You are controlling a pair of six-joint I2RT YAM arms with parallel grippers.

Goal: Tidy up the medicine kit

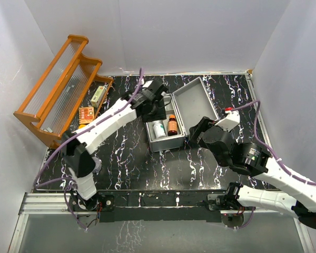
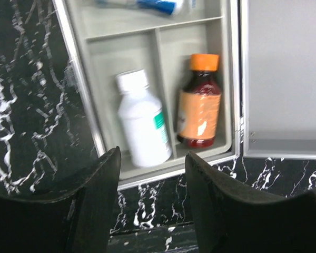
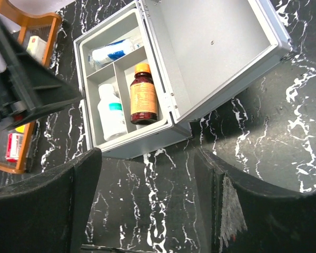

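On the black marbled table, a wooden rack stands well to the left of the grey case, which lies at the middle with its lid open to its right. Over the case's far left part hangs the left claw, fingers spread and holding nothing. Just off the case's near right corner, above bare table, hangs the right claw, likewise spread and empty. Inside the case, a white bottle lies in the near left compartment and a brown bottle with an orange cap lies in the near right one, a divider between them. A white and blue tube lies in the case's far compartment. Left of the case, in the rack's tray, rest a beige box and an orange box
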